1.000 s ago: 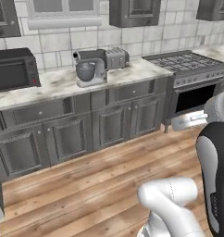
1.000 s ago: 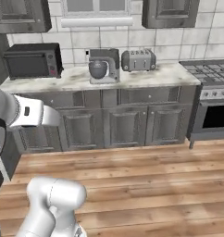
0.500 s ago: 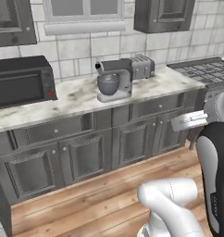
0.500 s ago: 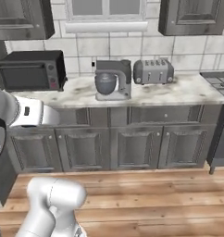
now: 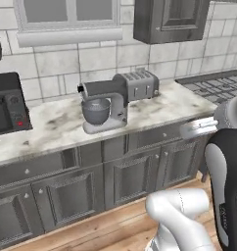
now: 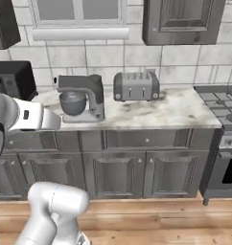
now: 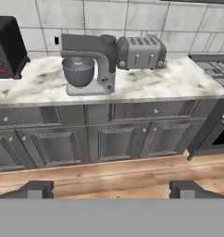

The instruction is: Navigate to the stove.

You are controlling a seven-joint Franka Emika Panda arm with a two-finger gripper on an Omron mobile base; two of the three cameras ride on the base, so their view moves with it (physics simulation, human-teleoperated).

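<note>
Stove [image 6: 222, 107] off to the right, heavy fixed appliance, nothing to grab, just drive up. Gripper [image 7: 112, 189] fingers spread wide, holding nothing.

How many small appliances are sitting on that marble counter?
3: a black microwave at the left end, a grey stand mixer in the middle, and a toaster just right of it. More may sit beyond the picture edge.
</note>
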